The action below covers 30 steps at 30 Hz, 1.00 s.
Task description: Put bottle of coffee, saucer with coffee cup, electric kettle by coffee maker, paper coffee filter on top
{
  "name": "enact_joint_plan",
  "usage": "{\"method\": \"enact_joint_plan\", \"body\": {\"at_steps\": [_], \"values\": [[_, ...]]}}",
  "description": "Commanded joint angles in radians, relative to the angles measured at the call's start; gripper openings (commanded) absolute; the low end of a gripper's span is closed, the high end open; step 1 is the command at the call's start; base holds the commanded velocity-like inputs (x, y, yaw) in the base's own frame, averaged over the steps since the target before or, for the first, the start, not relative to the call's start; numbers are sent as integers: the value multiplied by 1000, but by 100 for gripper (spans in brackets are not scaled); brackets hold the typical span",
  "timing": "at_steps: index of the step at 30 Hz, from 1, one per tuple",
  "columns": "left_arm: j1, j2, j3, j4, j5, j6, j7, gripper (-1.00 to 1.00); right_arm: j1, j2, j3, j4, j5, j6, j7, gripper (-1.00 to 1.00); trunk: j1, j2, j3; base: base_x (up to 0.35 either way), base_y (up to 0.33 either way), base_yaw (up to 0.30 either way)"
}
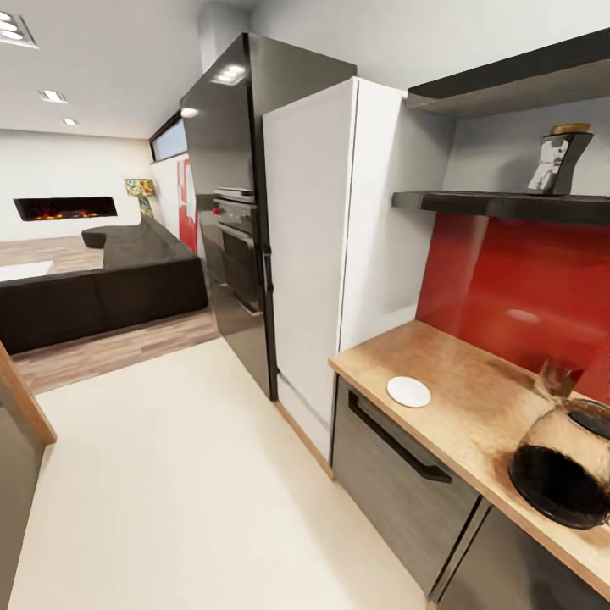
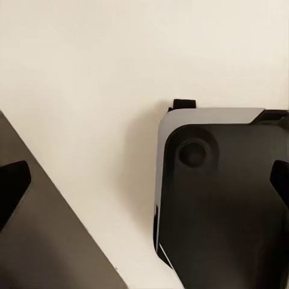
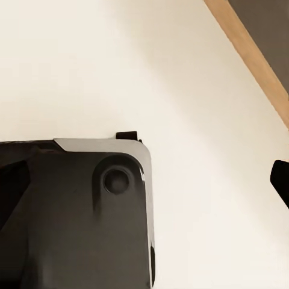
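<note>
- The kitchen countertop point(image 1: 462, 381), a light wood-grain top over dark grey cabinet fronts point(image 1: 398, 474), runs along the right side of the head view.
- The saucer point(image 1: 408, 391) lies flat near the countertop's front edge, bare, well apart from the electric kettle point(image 1: 563, 462), which stands farther right by the edge of the view (its glass body shows dark liquid).
- On the kitchen shelf point(image 1: 508, 203) above the red backsplash point(image 1: 525, 288) stands a small container with a yellow cap point(image 1: 559, 161), likely the bottle of coffee, though it is too blurred to be sure.
- A white fridge point(image 1: 322, 246) stands just left of the countertop.
- The left gripper point(image 2: 144, 180) has its dark fingertips point(image 2: 11, 183) spread wide at opposite edges of its wrist view, gripping nothing, above pale floor point(image 2: 90, 72) and the robot's black base point(image 2: 223, 198).
- The right gripper's fingertips show at both edges; the fingers are spread wide, gripping nothing.
</note>
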Motion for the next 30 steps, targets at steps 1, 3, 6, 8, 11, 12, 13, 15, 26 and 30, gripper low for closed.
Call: {"method": "enact_joint_plan", "body": {"at_steps": [1,3,6,8,11,12,13,15,26,30], "values": [[-1,0,-8,2,6,-4,1,100,-1,1,-5,0,1,-3,1,100,1,-2,-2,176,293,-266],[-1,0,-7,2,5,-4,1,100,0,0,-5,0,1,-3,1,100,1,-2,-2,175,294,-266],[-1,0,-7,2,5,-4,0,100,0,0,-5,0,1,-3,1,100,1,-2,-2,186,292,-266],[-1,0,-7,2,5,-4,0,100,0,-1,-5,0,1,-3,1,100,1,-2,-2,233,263,-266],[-1,0,-7,2,5,-4,0,100,0,-1,-5,0,1,-3,1,100,1,-2,-2,269,231,-266],[-1,0,-7,2,5,-4,0,100,0,-1,-5,0,1,-3,1,100,1,-2,-2,285,206,-267],[-1,0,-7,2,5,-4,0,100,0,-1,-5,0,1,-3,1,100,1,-2,-2,292,191,-267],[-1,0,-7,2,5,-4,0,100,0,-1,-5,0,1,-3,1,100,1,-2,-2,300,168,-267],[-1,1,-7,2,5,-4,0,100,0,-1,-5,0,1,-3,1,100,1,-2,-2,315,55,-267],[-1,1,-7,2,5,-4,0,100,0,-1,-5,0,1,-3,1,100,1,-2,-2,318,1,-267]]}}
